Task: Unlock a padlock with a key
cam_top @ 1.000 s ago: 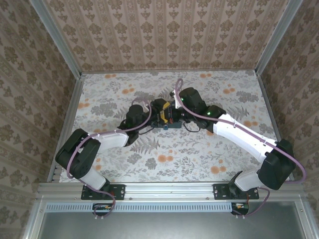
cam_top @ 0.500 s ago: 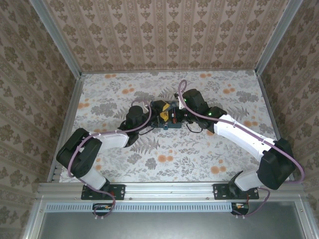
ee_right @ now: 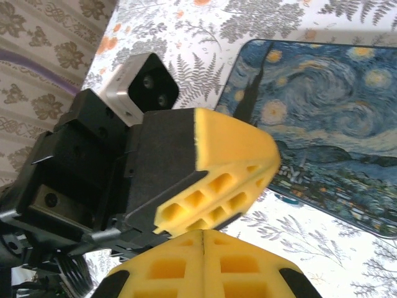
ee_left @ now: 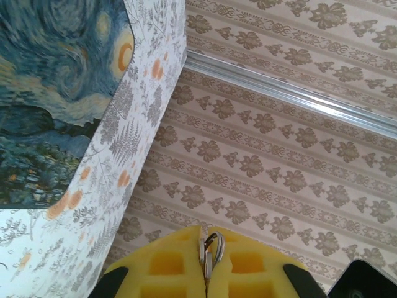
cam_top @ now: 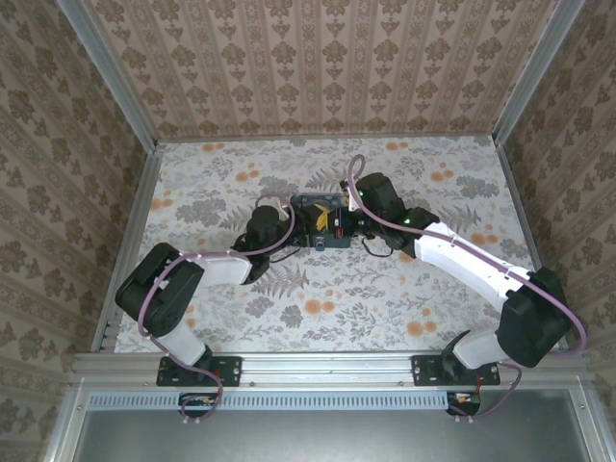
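Left gripper is pressed together, pinching a small metal key ring at its tips, right gripper closed on nothing visible, both just beside the starry-print box mid table; the padlock is at the box's front edge.

a thin metal loop pokes up from the seam between the left gripper's pressed yellow pads. the rest of it is buried between them, so what it belongs to cannot be told. the pads themselves run off the bottom edge of the left wrist view. from above, both grippers meet over the box and cover most of it; anything small held there is too tiny to make out. in the right wrist view the right gripper's closed pads are cut by the bottom edge, and the box runs off the right edge.
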`<state>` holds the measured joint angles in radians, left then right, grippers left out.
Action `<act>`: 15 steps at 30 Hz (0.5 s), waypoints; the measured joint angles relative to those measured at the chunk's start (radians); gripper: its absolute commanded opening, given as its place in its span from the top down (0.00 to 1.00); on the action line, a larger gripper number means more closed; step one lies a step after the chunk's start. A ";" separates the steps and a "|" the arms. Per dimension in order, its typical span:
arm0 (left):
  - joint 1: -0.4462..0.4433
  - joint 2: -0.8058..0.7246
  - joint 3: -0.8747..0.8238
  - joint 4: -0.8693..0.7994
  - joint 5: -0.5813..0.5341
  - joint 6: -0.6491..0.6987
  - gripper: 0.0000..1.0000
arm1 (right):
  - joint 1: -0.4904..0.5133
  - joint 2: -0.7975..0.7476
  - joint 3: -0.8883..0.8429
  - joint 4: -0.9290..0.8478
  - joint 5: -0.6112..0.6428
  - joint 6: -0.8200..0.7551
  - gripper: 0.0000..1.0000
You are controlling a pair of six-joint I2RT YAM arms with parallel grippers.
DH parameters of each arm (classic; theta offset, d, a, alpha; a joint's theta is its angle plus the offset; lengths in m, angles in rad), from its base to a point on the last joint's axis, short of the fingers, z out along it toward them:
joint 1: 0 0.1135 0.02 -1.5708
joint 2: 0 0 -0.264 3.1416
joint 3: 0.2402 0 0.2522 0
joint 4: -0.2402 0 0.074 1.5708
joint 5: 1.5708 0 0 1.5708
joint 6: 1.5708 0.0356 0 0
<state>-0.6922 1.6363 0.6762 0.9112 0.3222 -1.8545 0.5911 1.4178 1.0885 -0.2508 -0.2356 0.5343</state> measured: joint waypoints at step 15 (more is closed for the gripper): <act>-0.003 -0.049 0.210 -0.547 0.193 0.679 1.00 | -0.132 -0.123 -0.162 0.063 -0.047 0.076 0.86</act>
<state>-0.6956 1.5871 0.8860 0.3637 0.5156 -1.1755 0.4595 1.2945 0.9268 -0.1875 -0.2825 0.6106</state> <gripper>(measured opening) 0.042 0.125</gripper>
